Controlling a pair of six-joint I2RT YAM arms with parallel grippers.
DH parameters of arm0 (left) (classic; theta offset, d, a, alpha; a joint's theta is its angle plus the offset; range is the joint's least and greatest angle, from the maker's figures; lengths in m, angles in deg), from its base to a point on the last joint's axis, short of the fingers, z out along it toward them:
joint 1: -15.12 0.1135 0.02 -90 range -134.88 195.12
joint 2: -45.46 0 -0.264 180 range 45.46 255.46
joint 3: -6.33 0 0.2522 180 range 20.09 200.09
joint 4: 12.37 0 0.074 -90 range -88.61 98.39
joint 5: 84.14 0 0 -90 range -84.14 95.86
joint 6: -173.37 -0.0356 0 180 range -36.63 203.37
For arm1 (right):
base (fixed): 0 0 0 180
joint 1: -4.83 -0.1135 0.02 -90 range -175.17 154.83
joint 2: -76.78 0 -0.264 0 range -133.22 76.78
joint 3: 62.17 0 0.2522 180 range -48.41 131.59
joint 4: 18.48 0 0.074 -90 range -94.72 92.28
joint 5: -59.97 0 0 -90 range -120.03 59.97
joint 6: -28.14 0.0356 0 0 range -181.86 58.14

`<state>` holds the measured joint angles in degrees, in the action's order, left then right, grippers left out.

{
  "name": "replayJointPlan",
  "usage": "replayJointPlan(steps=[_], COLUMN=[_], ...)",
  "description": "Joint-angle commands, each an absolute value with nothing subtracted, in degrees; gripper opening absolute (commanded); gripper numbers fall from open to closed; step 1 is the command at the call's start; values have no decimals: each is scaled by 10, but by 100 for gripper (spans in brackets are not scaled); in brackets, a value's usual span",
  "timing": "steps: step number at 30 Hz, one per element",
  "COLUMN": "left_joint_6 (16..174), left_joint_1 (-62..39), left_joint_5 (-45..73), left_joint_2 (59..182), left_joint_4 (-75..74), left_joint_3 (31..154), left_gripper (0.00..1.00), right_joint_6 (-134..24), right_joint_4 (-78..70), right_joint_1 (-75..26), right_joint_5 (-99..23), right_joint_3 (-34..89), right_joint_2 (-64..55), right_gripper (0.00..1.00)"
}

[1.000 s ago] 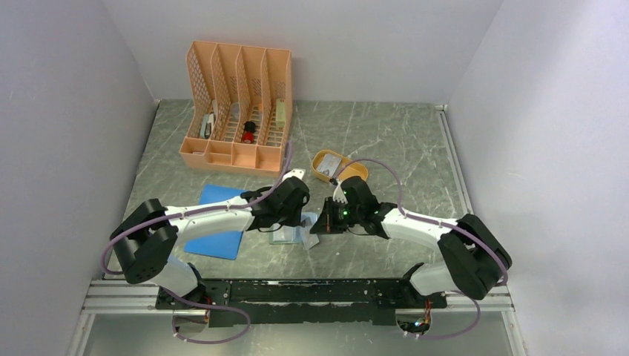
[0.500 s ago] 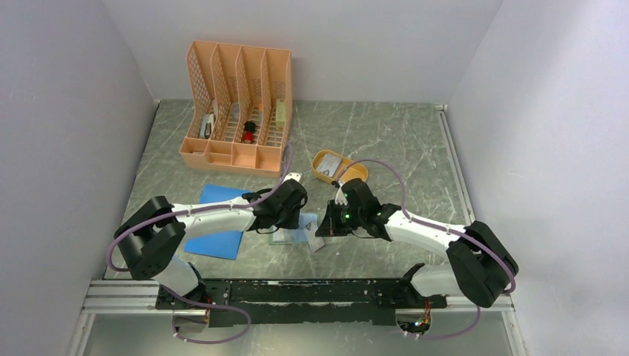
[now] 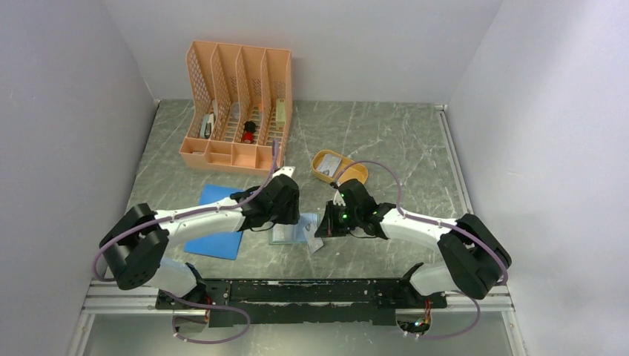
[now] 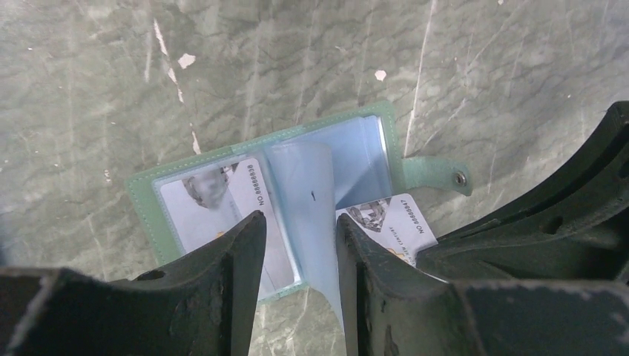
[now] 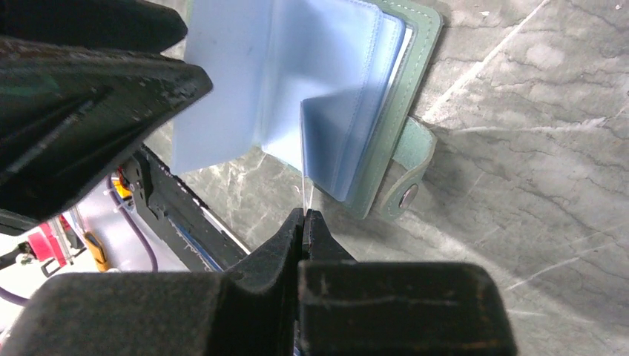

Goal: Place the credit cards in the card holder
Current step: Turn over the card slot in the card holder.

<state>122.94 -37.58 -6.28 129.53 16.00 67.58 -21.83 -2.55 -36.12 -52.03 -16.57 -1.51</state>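
1. Lying open under both wrists, the card holder (image 3: 288,234) runs left-right.
2. Part-open and empty, the left gripper (image 4: 300,222) straddles a raised pocket leaf (image 4: 308,178); a credit card (image 4: 196,204) sits pocketed left of the jaws; the snap tab (image 4: 438,174) points right.
3. Pinched shut, the right gripper (image 5: 304,215) holds a second credit card (image 5: 305,194) edge-on, with the holder just ahead.

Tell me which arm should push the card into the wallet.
Right: the right end effector is shut on the card at the wallet edge; the left end effector is open, holding no card.

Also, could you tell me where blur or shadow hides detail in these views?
Left wrist: card print readable, near fingers soft and dark. Right wrist: gripper soft close up, shadow right of the wallet. Top: wallet tiny between the arms.
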Motion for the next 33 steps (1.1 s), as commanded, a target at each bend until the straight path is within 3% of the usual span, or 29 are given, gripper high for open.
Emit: replayJointPlan(steps=[1,13,33], left_joint_6=[1243,1269,1250], left_joint_1=[-345,-292,-285], left_joint_5=[-10,152,190], left_joint_2=[1265,1269,1325], left_joint_4=[109,-40,-48], left_joint_3=[646,593,607], left_gripper=[45,49,49], right_joint_6=[-219,-223,-220], right_joint_4=[-34,-33,-76], right_joint_1=[-364,-364,-364], right_joint_5=[-509,-515,-557], right_joint_3=[-153,-145,-154], right_joint_2=[-18,-23,-10], right_gripper=[0,0,0])
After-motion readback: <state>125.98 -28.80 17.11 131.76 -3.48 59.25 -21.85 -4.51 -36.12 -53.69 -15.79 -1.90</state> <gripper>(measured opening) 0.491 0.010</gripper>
